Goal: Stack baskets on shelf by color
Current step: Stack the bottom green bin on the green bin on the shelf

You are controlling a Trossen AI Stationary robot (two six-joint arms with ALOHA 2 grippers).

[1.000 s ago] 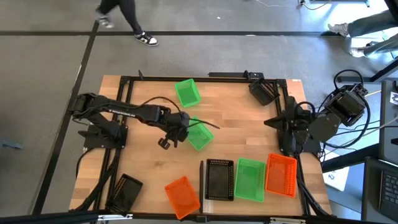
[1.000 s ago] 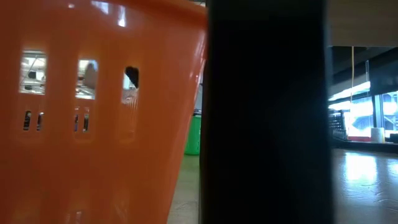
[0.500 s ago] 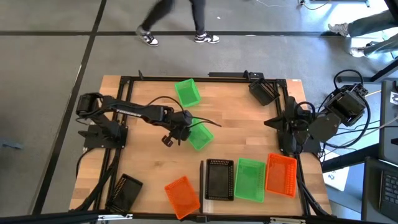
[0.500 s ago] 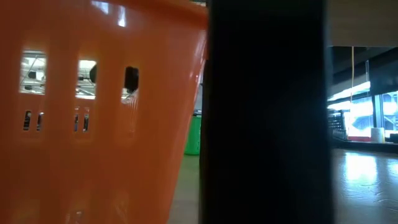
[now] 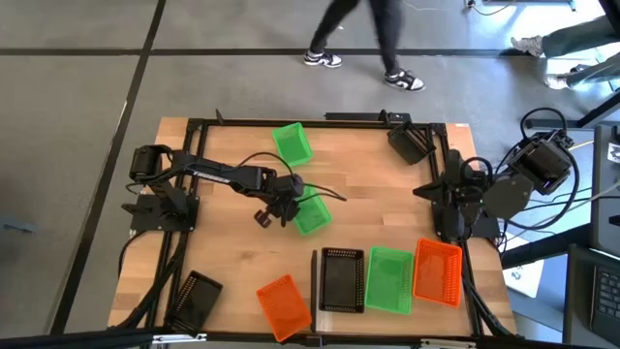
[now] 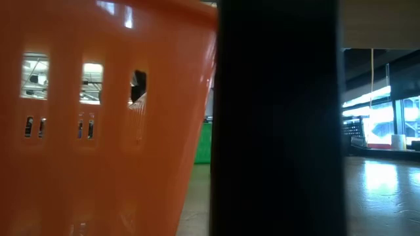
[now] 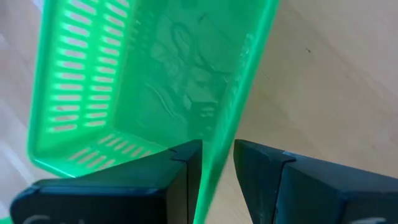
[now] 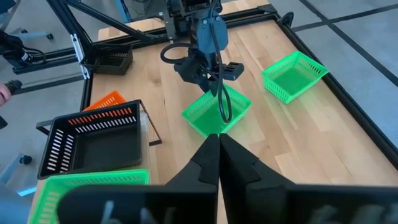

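A bright green basket (image 5: 313, 215) lies askew on the tabletop at mid-table. My left gripper (image 7: 217, 155) comes down on it from above, open. One finger (image 7: 186, 163) is inside the basket. The other (image 7: 258, 165) is outside its long side wall (image 7: 239, 93). My right gripper (image 8: 217, 142) hangs shut and empty above the table's right side. A black (image 5: 341, 279), a green (image 5: 389, 279) and an orange basket (image 5: 438, 271) stand in a row at the near right. The shelf does not show apart from the tabletop. My left gripper stands astride the green basket's long side wall (image 7: 227, 134), near one corner. It slants down from the table's left. The basket rests flat on the table. I cannot tell whether the fingers touch the wall.
Loose baskets lie about: green at the far side (image 5: 293, 143), orange at the near edge (image 5: 284, 302), black at near left (image 5: 197, 299) and far right (image 5: 412, 143). The low view is filled by an orange basket (image 6: 98, 131) and a dark post (image 6: 275, 118). A person walks beyond the far edge.
My left gripper has come down and a little toward the table's right, onto the green basket's side wall, rolling somewhat as it went. The basket has stayed where it was.
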